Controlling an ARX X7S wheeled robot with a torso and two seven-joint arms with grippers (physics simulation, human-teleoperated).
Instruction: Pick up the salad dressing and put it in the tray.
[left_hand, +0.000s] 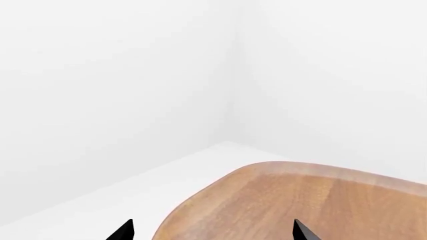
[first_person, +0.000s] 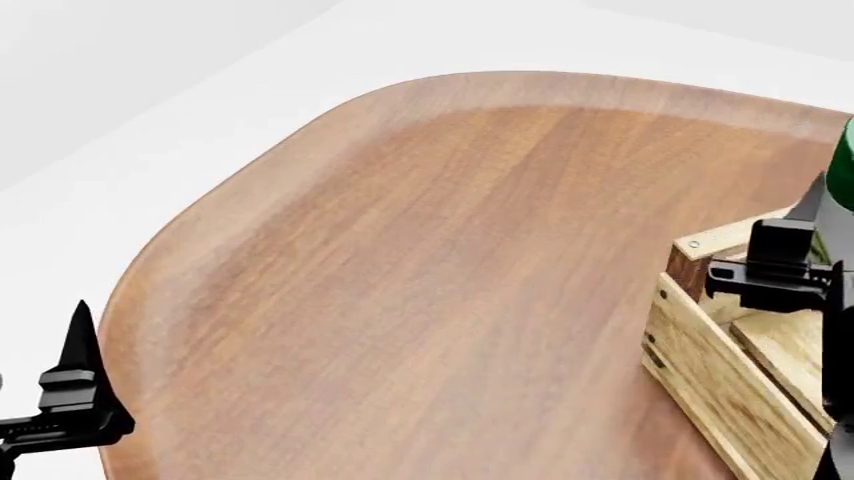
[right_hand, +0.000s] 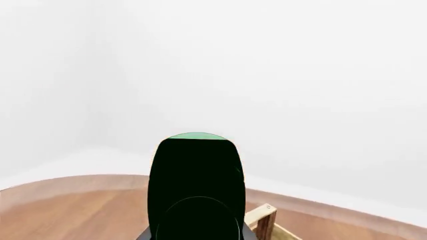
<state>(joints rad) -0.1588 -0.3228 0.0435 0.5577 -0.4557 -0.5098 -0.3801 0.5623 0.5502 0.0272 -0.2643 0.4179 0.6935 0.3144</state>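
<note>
Salad dressing carried above the tray at the tabletop's right edge

The salad dressing (right_hand: 195, 185), dark green with a paler top, sits pinched in the right end effector (first_person: 787, 262), held high, presumably to clear the plank sides of the tray (first_person: 714, 385) below. No label or writing can be read. The left end effector (left_hand: 212, 231) hangs spread and empty off the tabletop's (first_person: 441, 270) near left corner, apparently just out of the way.

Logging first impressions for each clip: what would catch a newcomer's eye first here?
The dark-green salad dressing fills the middle of the right wrist view, held in the right tool above the tray at the head view's right edge. The broad wooden table takes up most of the head view. The left tool hangs open at the table's near-left edge.
</note>
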